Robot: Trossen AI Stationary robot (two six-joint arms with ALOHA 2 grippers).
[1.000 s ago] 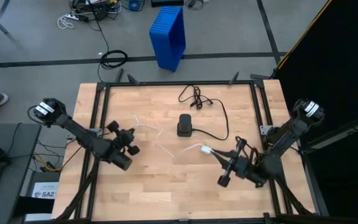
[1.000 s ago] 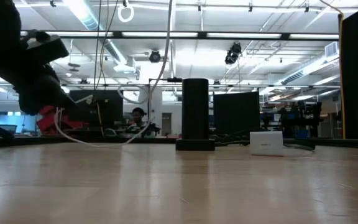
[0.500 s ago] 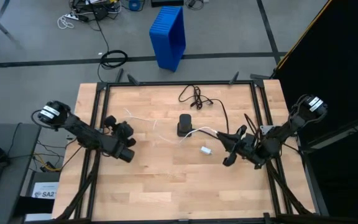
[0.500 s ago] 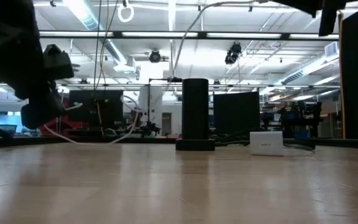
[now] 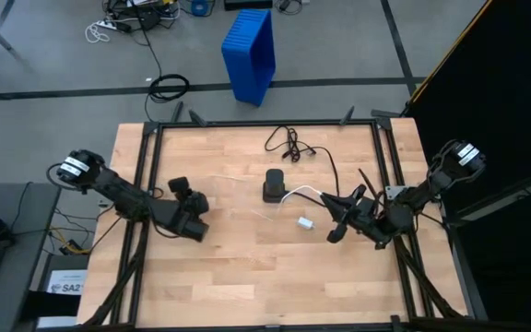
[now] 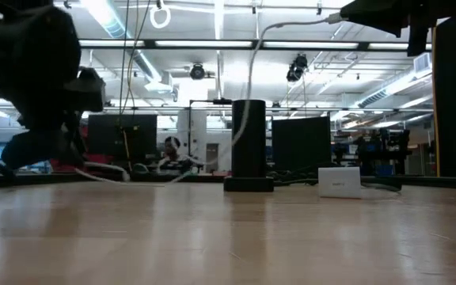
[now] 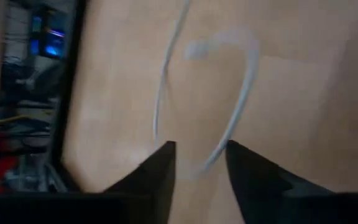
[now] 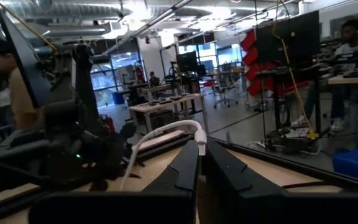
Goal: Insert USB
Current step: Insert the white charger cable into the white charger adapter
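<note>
- Fingers (image 8: 185, 167) on my right gripper (image 5: 337, 214) are pinched on the USB (image 5: 295, 194); its white end pokes out right at the tips.
- From there I see the cable arc away past the black box (image 5: 274, 184), lifted off the table (image 5: 247, 286).
- Small white block (image 5: 305, 222) lies just beside my right gripper, toward table centre.
- On my left gripper (image 5: 194, 215), fingers (image 7: 157, 171) stand apart, nothing clamped.
- Beyond them a white loop lies on the wood, passing between the tips.
- Black cord (image 5: 293, 148) trails from the box to the far edge.
</note>
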